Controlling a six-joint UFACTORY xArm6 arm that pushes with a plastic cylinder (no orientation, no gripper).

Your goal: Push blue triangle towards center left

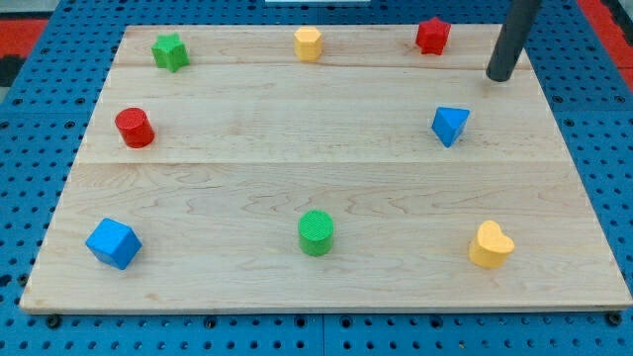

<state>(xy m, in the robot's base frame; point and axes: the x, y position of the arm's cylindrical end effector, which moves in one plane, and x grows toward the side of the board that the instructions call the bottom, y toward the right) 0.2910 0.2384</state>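
Note:
The blue triangle [450,125] sits on the wooden board [326,168] at the view's right, a little above the middle. My tip [500,76] is above and to the right of it, a short gap away, not touching. The rod rises out of the view's top right.
A red star [432,36] is at the top right, a yellow hexagon [309,44] at the top middle, a green star [170,51] at the top left. A red cylinder [134,128] is at center left. A blue cube [113,243], green cylinder [316,232] and yellow heart [491,245] line the bottom.

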